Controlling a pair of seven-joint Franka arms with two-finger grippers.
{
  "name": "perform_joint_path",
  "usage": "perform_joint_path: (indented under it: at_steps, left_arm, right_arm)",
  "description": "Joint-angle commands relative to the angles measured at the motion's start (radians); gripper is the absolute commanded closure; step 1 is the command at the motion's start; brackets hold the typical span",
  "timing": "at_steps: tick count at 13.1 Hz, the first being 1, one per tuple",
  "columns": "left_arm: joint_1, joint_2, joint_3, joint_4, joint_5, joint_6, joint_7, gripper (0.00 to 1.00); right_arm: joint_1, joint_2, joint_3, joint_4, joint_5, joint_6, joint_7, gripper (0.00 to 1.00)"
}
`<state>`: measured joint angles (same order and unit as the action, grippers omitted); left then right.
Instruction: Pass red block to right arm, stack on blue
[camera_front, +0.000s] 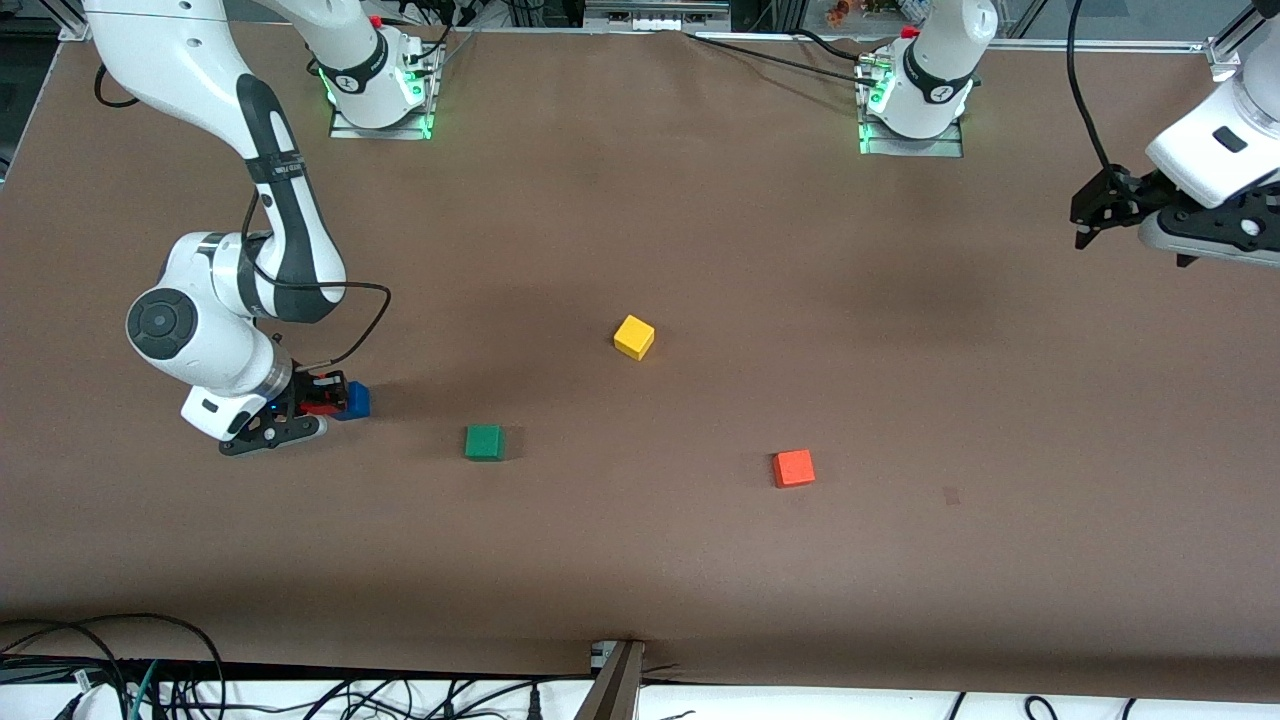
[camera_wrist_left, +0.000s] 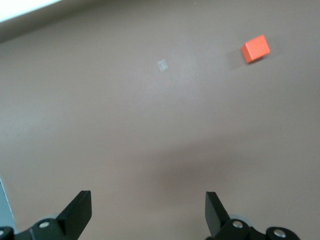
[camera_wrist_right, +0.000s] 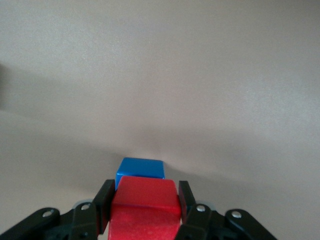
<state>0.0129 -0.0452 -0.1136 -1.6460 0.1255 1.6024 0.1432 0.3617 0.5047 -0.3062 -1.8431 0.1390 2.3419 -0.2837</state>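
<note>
Red block (camera_wrist_right: 145, 200) clamped in right gripper (camera_front: 318, 400), low over blue block (camera_front: 352, 400) at the right arm's end of the table. Left gripper (camera_front: 1098, 210) moving, fingers apart. Risk: off-centre release, tipping red off blue.
</note>
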Motion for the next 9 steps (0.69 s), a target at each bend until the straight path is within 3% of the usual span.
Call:
perform_joint_path:
  at_steps: [1,9]
  left_arm:
    - [-0.066,-0.070,0.056,-0.112,-0.012,0.037,-0.066,0.00]
    - [-0.060,-0.039,0.069,-0.074,-0.055,0.024,-0.074,0.00]
  right_arm:
    - [0.029,-0.037,-0.002,-0.050,-0.019,0.031,0.040,1.00]
    - [0.029,-0.035,-0.004,-0.071,-0.019,0.057,0.040,1.00]
